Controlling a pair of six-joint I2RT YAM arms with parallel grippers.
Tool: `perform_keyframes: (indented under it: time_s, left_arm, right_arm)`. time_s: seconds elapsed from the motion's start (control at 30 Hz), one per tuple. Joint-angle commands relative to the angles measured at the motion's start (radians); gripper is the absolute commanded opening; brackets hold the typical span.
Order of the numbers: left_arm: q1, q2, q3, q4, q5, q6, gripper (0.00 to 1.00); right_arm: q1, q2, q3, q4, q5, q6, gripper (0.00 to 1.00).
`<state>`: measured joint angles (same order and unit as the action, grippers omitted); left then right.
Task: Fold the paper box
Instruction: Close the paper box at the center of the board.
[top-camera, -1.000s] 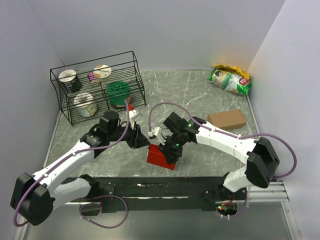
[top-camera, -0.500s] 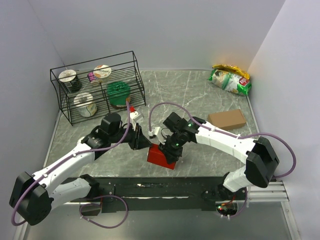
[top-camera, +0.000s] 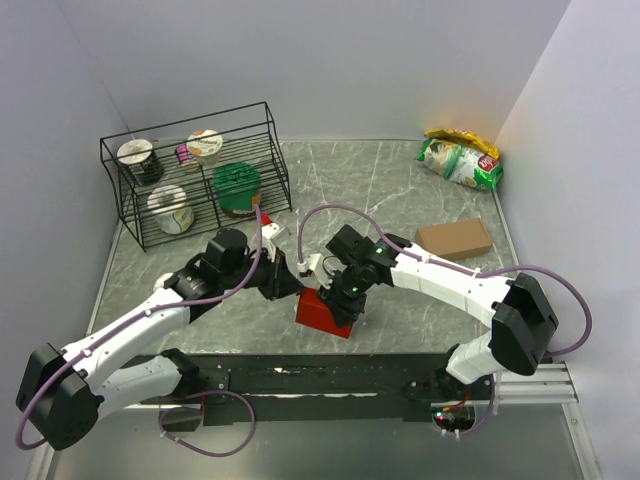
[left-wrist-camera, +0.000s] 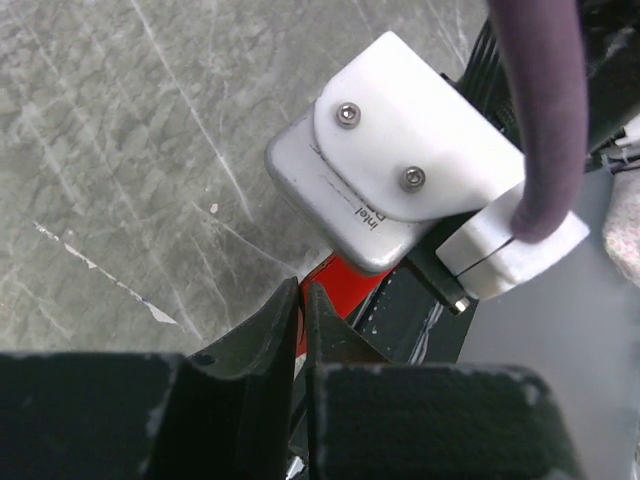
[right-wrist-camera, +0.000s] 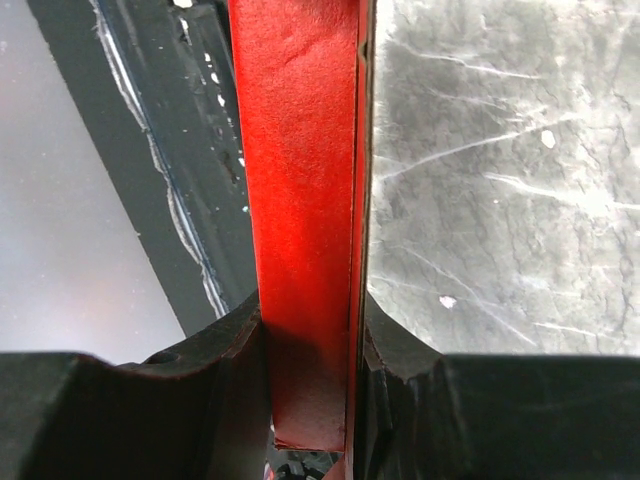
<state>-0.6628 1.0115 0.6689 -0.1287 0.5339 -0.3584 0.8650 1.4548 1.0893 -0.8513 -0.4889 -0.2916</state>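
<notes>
The paper box (top-camera: 320, 315) is bright red and stands on edge near the table's front middle. My right gripper (top-camera: 341, 303) is shut on it from above. In the right wrist view the box's red wall (right-wrist-camera: 300, 150) fills the gap of the right gripper (right-wrist-camera: 312, 305), pressed by both fingers. My left gripper (top-camera: 298, 284) reaches the box's upper left corner. In the left wrist view the left gripper (left-wrist-camera: 301, 295) has its fingers almost together, with the red box (left-wrist-camera: 345, 285) showing beyond their tips. Most of the box is hidden there.
A black wire rack (top-camera: 190, 180) with several cups stands at the back left. A plain brown cardboard box (top-camera: 453, 238) lies to the right, and a green snack bag (top-camera: 460, 158) at the back right. The right arm's grey wrist camera (left-wrist-camera: 400, 160) hangs close above my left fingers.
My left arm has moved right to the red box's corner, and its jaws have almost closed at the box's edge. The right arm and the box have stayed still.
</notes>
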Motion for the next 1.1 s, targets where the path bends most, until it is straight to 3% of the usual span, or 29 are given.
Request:
perform_keyframes:
  time_s: [0.0,0.57,1.07]
  left_arm:
    - [-0.055,-0.019,0.049,-0.038,-0.093,-0.053,0.12]
    - [-0.254,0.064,0.109,-0.091,-0.423,-0.143,0.08]
    - [-0.256,0.078,0.189,-0.117,-0.445,-0.247,0.01]
  right_arm:
    - [-0.008,-0.02,0.0,0.063,0.076,0.04,0.33]
    - [-0.008,-0.048,-0.017,0.112,0.185,0.106,0.31]
    - [-0.006,-0.051,-0.04,0.132,0.177,0.117,0.32]
